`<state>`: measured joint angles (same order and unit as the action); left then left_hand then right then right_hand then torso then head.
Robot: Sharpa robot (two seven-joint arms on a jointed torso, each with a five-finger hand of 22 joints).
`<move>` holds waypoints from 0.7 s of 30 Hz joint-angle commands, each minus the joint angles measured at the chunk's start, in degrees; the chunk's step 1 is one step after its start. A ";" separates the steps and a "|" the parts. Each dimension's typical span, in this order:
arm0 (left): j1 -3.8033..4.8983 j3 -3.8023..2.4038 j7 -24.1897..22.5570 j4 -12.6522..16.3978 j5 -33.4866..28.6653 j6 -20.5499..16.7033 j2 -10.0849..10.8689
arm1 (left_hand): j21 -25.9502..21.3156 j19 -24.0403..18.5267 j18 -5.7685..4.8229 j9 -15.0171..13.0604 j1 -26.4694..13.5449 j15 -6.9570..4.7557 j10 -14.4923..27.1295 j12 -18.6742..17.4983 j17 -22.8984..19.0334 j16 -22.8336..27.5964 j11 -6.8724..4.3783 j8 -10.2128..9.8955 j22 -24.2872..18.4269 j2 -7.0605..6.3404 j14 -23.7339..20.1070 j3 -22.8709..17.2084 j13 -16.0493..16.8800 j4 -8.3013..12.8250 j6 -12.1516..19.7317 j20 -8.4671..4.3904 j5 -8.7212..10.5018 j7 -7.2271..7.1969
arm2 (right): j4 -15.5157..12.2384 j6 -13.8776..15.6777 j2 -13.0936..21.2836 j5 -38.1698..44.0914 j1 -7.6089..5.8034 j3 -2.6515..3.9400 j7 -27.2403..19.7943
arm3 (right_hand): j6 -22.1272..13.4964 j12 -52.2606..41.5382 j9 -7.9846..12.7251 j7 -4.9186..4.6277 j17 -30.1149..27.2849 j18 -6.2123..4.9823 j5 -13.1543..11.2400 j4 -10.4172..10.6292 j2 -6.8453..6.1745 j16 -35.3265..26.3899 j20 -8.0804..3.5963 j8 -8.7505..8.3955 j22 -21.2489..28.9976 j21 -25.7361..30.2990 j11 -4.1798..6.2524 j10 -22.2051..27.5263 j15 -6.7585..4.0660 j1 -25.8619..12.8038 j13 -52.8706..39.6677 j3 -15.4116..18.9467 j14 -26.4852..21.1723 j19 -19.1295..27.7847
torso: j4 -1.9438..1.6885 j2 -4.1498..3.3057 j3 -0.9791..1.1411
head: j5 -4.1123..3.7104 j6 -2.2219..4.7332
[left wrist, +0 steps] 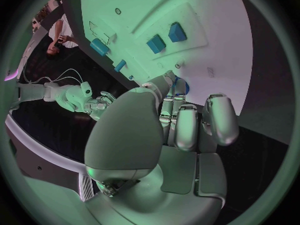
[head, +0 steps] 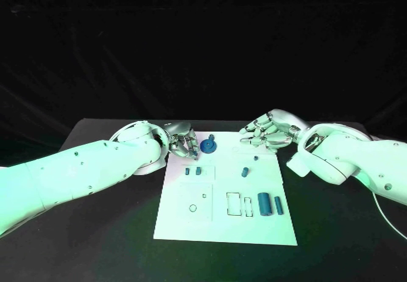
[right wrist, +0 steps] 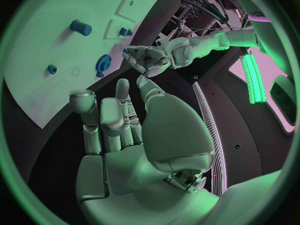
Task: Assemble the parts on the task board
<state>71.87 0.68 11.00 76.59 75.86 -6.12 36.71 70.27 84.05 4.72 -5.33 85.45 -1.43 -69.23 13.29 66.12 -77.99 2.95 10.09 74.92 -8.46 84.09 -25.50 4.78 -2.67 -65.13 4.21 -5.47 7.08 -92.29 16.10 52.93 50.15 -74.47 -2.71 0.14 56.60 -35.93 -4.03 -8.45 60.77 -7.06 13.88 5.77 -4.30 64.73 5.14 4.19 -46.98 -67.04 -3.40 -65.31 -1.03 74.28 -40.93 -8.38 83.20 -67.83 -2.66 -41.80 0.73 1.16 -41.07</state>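
Both hands at the far end of the task board (head: 224, 229), small blue part at the left's fingertips

Black table (head: 93, 247), black backdrop behind it; white board lies flat mid-table. Left hand (head: 182, 144) sits at the board's 11 o'clock corner, fingers curled down together, tips at a small blue part just beside the blue gear (head: 209, 144) at 12 o'clock; can't tell if they actually pinch that part. Right hand (head: 270, 132) hovers off the 1 o'clock corner, fingers apart and loosely bent, empty per right wrist view. Two small blue blocks (head: 192, 171) left of board centre at 10 o'clock, a short blue peg (head: 244, 172) right of centre, two blue cylinders (head: 270, 204) lying side by side at 4 o'clock beside the outlined slots. Rest of the table bare black cloth
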 commanded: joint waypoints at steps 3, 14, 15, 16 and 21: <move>-0.08 0.02 0.94 0.05 0.24 3.02 0.07 | 0.07 1.10 -0.59 0.09 -0.90 -0.21 -0.51 -0.30 -0.06 -0.08 0.03 -0.40 4.03 -0.07 1.55 -0.39 -0.08 -0.01 -0.25 -0.09 -0.03 -0.04 | 0.00 -0.73 -0.11 0.49 0.05 0.00 -0.52 | -0.31 -0.30 -0.08 0.06 0.10 -1.11 0.20 0.07 0.32 -0.24 -0.02 0.30 0.03 0.30 0.10 0.39 0.01 0.05 0.07 0.43 -0.14 0.18 | 0.06 -0.08 -0.02 | 0.14 -0.07; -0.48 0.05 0.83 -0.69 0.05 3.56 -0.63 | -0.03 1.06 -0.57 0.09 -0.99 -0.22 -0.56 -0.37 -0.07 -0.09 0.01 -0.45 3.99 -0.15 1.56 -0.44 -0.08 0.06 -0.26 -0.09 0.01 -0.07 | -0.01 -0.68 -0.27 0.49 0.07 0.00 -0.62 | -0.31 -0.30 -0.08 0.06 0.10 -1.11 0.20 0.07 0.32 -0.24 -0.02 0.30 0.03 0.30 0.10 0.39 0.01 0.05 0.07 0.43 -0.14 0.18 | 0.11 -0.10 -0.03 | -0.07 -0.38; -0.54 0.05 0.79 -0.80 0.13 3.57 -0.73 | -0.03 1.06 -0.57 0.09 -0.99 -0.22 -0.56 -0.37 -0.07 -0.09 0.01 -0.45 3.99 -0.15 1.56 -0.44 -0.08 0.06 -0.26 -0.09 0.01 -0.07 | -0.01 -0.69 -0.28 0.49 0.07 0.00 -0.62 | -0.31 -0.30 -0.08 0.06 0.10 -1.11 0.20 0.07 0.32 -0.24 -0.02 0.30 0.03 0.30 0.10 0.39 0.01 0.05 0.07 0.43 -0.14 0.18 | 0.11 -0.08 0.00 | -0.03 -0.36; -0.59 0.05 0.76 -0.90 0.18 3.58 -0.81 | -0.03 1.06 -0.57 0.09 -0.99 -0.22 -0.56 -0.37 -0.07 -0.09 0.01 -0.45 3.99 -0.15 1.56 -0.44 -0.08 0.06 -0.26 -0.09 0.01 -0.07 | -0.01 -0.69 -0.30 0.49 0.07 0.00 -0.62 | -0.31 -0.30 -0.08 0.06 0.10 -1.11 0.20 0.07 0.32 -0.24 -0.02 0.30 0.03 0.30 0.10 0.39 0.01 0.05 0.07 0.43 -0.14 0.18 | 0.12 -0.09 0.00 | -0.01 -0.36; -0.78 0.06 0.65 -1.47 0.37 3.58 -1.21 | 0.01 1.07 -0.57 0.09 -1.00 -0.23 -0.61 -0.39 -0.11 -0.08 -0.01 -0.46 4.02 -0.12 1.55 -0.50 -0.07 0.09 -0.30 -0.09 0.02 -0.08 | 0.01 -0.71 -0.34 0.49 0.08 0.00 -0.65 | -0.31 -0.30 -0.08 0.06 0.10 -1.11 0.20 0.07 0.32 -0.24 -0.02 0.30 0.03 0.30 0.10 0.39 0.01 0.05 0.07 0.43 -0.14 0.18 | 0.06 -0.04 0.00 | -0.11 -0.59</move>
<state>71.16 0.75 11.77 75.24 75.93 -3.50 35.68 70.26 84.04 4.82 -5.27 85.00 -1.43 -69.63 13.29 66.07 -77.99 2.96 9.73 74.91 -8.47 84.09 -25.64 4.78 -2.51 -65.11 4.21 -5.46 7.06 -92.26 16.10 52.66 50.16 -74.45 -2.71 0.08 56.60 -35.93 -4.03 -8.45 60.82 -7.06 13.87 5.93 -4.30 64.73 5.14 4.19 -46.98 -67.04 -3.40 -65.31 -1.03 74.28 -40.93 -8.22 83.20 -67.83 -2.55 -41.89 0.72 1.11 -41.54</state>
